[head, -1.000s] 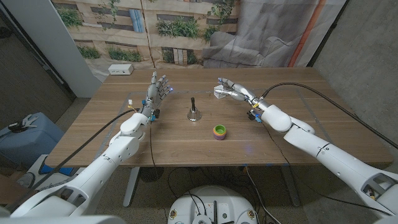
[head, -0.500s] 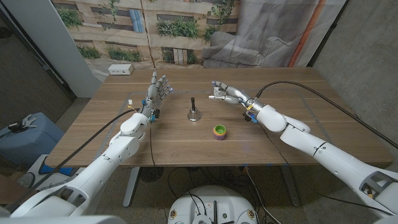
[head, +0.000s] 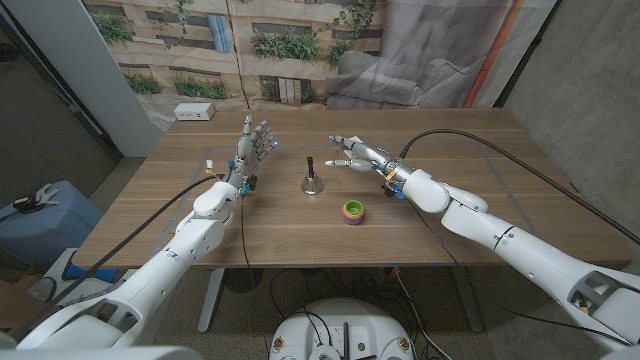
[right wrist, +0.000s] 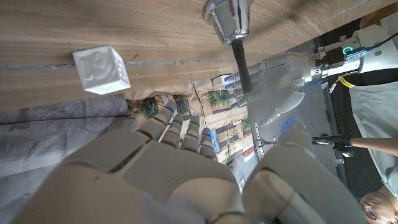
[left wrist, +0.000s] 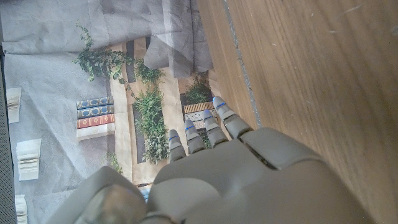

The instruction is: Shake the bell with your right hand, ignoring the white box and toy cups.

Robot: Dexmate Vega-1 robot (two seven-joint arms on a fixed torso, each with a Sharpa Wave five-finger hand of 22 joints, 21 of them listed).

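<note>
My right hand (head: pixel 362 157) has its fingers (head: pixel 338 142) spread apart and extended, holding nothing; they reach toward the middle of the table, above the surface as far as I can judge, near but clear of the small silver metal bell with a dark upright handle (head: pixel 310 178). In the right wrist view the same hand (right wrist: pixel 180 180) shows its palm side, fingers parted, with the bell (right wrist: pixel 230 22) ahead of the fingertips and not touched. The bell stands upright on the wooden table (head: pixel 480 215), roughly at its centre, between my two hands. Just in front of it and slightly to my right sits the stack of multi-coloured toy cups (head: pixel 353 211), apart from the bell. The white cube-shaped box (right wrist: pixel 101 69) rests on the table beyond the right hand, well apart from the bell. My left hand (head: pixel 252 148) stands upright to the left of the bell, fingers straight and slightly apart, empty; the left wrist view shows its palm side against the leafy backdrop. A white rectangular power strip (head: pixel 194 112) lies at the far left corner.
</note>
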